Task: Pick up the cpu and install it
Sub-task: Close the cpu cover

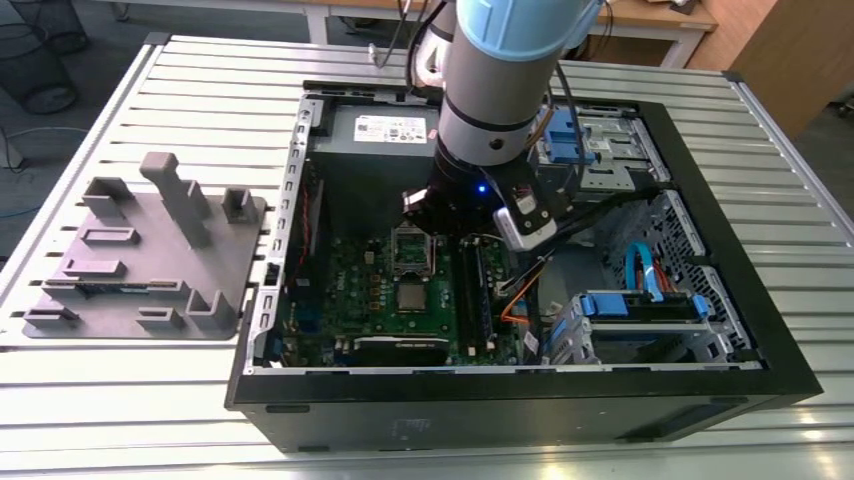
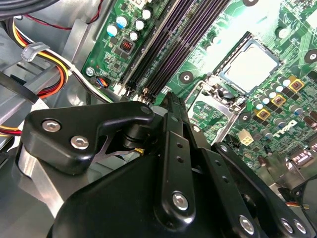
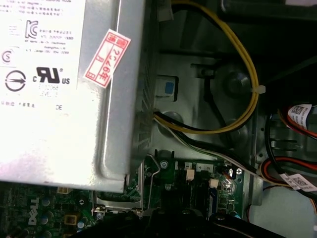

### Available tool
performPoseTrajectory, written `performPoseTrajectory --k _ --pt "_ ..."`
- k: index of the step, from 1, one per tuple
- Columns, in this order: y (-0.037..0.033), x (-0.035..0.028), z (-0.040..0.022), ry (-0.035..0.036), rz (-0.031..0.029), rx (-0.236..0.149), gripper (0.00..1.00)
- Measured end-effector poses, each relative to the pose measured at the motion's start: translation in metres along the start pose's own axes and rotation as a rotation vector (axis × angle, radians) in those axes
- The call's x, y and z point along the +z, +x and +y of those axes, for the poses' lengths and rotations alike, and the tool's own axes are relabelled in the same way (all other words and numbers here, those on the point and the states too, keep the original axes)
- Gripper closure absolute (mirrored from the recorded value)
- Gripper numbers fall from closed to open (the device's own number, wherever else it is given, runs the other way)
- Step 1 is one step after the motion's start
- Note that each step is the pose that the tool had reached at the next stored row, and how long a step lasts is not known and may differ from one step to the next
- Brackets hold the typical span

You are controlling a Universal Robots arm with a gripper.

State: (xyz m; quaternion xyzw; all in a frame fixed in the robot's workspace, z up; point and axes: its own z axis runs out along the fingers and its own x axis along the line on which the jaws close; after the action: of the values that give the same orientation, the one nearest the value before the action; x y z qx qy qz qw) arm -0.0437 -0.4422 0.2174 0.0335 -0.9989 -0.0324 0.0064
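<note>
Black end effector (image 2: 168, 106), closed and empty, over open computer case (image 1: 534, 405); cpu (image 2: 250, 67) in socket (image 2: 232, 84).

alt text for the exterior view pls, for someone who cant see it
A robot arm reaches down into an open computer case lying on a slatted metal table, its gripper above the green motherboard, where the silvery cpu lies. A grey plastic holder block sits outside the case on the exterior view's left.
</note>
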Motion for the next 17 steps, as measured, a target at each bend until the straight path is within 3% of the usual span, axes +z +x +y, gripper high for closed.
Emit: performPoseTrajectory --k 8,17 --pt "-0.0006 0.0044 0.0076 0.0003 0.0022 -0.033 0.89" --pt "-0.0010 0.0101 0.0115 0.0011 0.0062 -0.095 0.89"
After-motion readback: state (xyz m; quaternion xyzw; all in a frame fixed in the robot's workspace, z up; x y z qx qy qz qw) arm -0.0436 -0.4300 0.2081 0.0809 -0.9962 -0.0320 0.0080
